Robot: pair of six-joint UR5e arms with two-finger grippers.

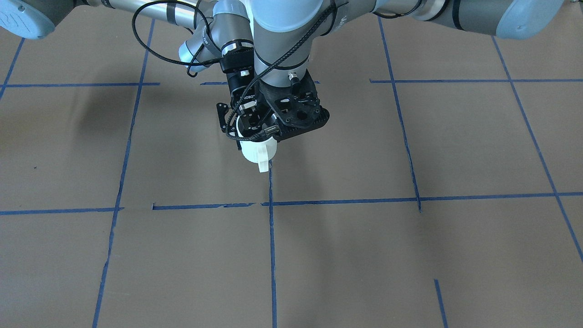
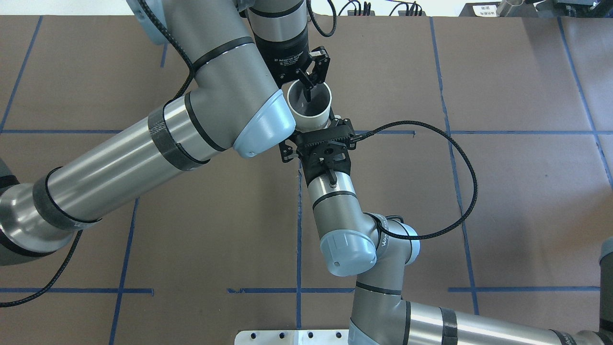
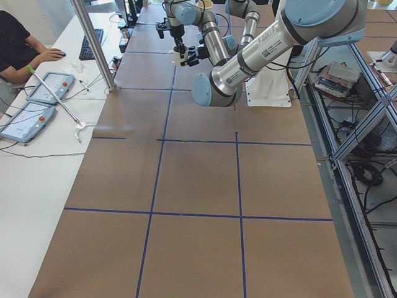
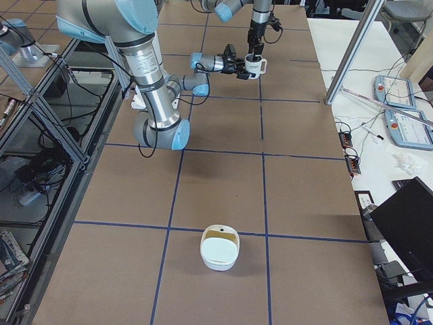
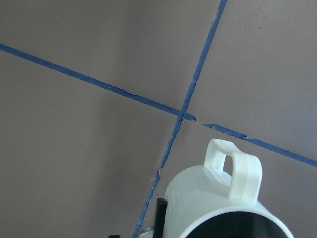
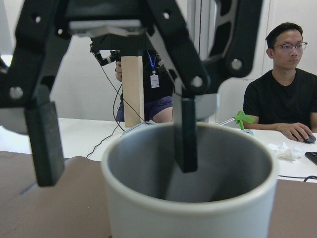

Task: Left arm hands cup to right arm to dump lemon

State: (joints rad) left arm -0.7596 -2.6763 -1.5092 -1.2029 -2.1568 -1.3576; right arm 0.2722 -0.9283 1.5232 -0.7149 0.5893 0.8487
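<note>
White cup (image 2: 316, 119), grey inside, and up close the wall looks like faintly ribbed matte plastic. It's caught mid-handover, apparently held clear of the desk (image 2: 503, 201) near a crossing of blue tape lines (image 2: 299, 225). The right tool (image 2: 320, 141), the chunky black lattice one, comes in sideways and seems clamped round the cup's lower body. Its own fingers are mostly hidden, so that's my read. The left tool (image 6: 116, 166) hangs straight down, spread wide, with one flat finger (image 6: 184, 134) inside the mouth and the other outside, clear of the wall. My biggest worry: if the left arm leaves at a slant rather than straight up, that inner finger hooks the rim and twists the cup in the right tool. It's hard wall on hard fingers, so it'd slip easily. Tipping wouldn't spill any lemon, as the cup looks empty. Shape-wise it's a plain cylinder with a squared loop handle (image 5: 235, 166) pointing away from the robot, and the desk is flat matte brown.
</note>
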